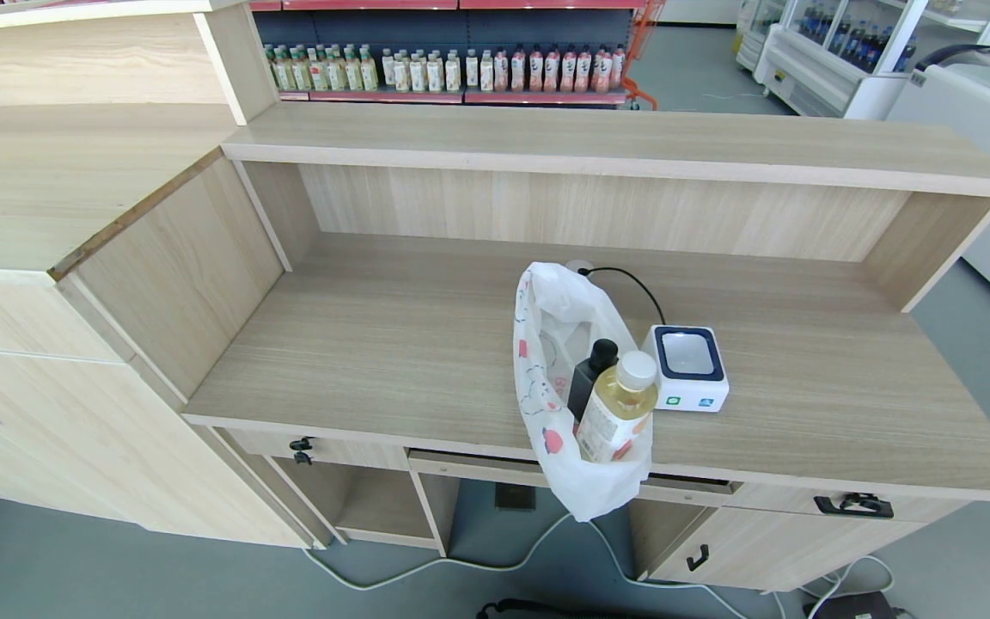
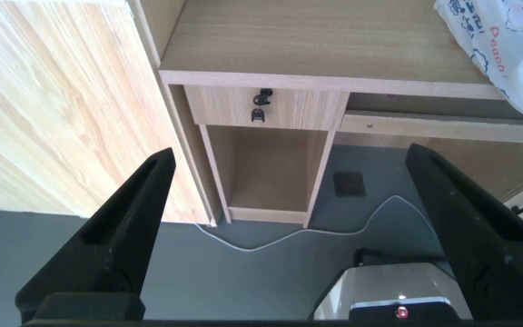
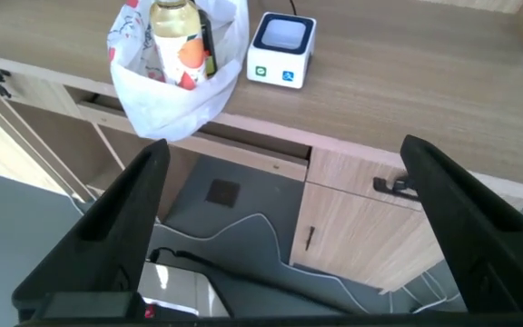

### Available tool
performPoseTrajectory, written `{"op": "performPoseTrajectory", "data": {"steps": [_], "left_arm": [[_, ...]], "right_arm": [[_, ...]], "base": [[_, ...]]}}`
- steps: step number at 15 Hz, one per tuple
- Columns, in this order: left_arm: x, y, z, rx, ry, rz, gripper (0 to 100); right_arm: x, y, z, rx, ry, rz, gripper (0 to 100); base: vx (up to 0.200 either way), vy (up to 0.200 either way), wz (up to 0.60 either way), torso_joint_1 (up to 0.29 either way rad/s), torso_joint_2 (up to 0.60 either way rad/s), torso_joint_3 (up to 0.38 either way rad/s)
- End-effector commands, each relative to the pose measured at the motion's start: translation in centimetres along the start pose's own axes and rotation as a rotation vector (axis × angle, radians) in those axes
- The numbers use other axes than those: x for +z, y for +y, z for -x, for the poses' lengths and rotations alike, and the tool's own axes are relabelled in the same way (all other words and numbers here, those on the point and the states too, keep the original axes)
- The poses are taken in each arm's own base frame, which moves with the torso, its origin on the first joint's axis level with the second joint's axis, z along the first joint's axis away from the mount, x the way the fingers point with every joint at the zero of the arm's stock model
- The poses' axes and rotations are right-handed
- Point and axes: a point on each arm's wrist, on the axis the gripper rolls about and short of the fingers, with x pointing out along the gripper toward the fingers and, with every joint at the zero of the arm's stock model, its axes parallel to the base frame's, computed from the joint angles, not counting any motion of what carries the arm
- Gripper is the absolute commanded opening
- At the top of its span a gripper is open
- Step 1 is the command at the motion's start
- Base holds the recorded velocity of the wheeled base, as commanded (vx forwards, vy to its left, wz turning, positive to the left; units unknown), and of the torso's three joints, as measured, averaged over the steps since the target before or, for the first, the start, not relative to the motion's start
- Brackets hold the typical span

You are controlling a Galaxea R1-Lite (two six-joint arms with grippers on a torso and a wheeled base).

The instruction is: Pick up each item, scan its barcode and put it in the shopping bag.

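Observation:
A white plastic shopping bag (image 1: 557, 404) with cartoon prints stands at the counter's front edge, sagging over it. Inside it are a yellow drink bottle (image 1: 620, 406) with a white cap and a black bottle (image 1: 591, 371). The bag (image 3: 175, 86) and the yellow bottle (image 3: 172, 36) also appear in the right wrist view. A white barcode scanner (image 1: 687, 366) sits just right of the bag, also seen as the scanner (image 3: 282, 49). My left gripper (image 2: 293, 232) is open, facing the cabinet below the counter. My right gripper (image 3: 289, 232) is open, above the level of the counter top.
The wooden counter (image 1: 426, 344) has a raised back shelf (image 1: 615, 142) and a tall cabinet (image 1: 74, 215) on the left. A black cable (image 1: 632, 288) runs from the scanner to the back. Drawers with handles (image 1: 854, 505) sit beneath; cords lie on the floor (image 1: 461, 563).

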Motion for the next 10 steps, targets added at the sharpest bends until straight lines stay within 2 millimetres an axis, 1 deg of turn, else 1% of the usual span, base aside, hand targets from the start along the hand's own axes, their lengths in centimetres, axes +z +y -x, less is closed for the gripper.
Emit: {"op": "performPoseTrajectory", "data": {"steps": [1, 7, 10], "left_arm": [[0.00, 0.00, 0.00, 0.000, 0.000, 0.000, 100], [0.00, 0.00, 0.00, 0.000, 0.000, 0.000, 100], [0.00, 0.00, 0.00, 0.000, 0.000, 0.000, 100]], "right_arm": [[0.00, -0.01, -0.02, -0.001, 0.003, -0.017, 100], [0.00, -0.01, -0.02, -0.001, 0.003, -0.078, 100], [0.08, -0.01, -0.02, -0.001, -0.005, -0.185, 100]], "base": [[0.000, 0.000, 0.00, 0.000, 0.00, 0.000], [0.000, 0.000, 0.00, 0.000, 0.00, 0.000], [0.000, 0.000, 0.00, 0.000, 0.00, 0.000]]}}
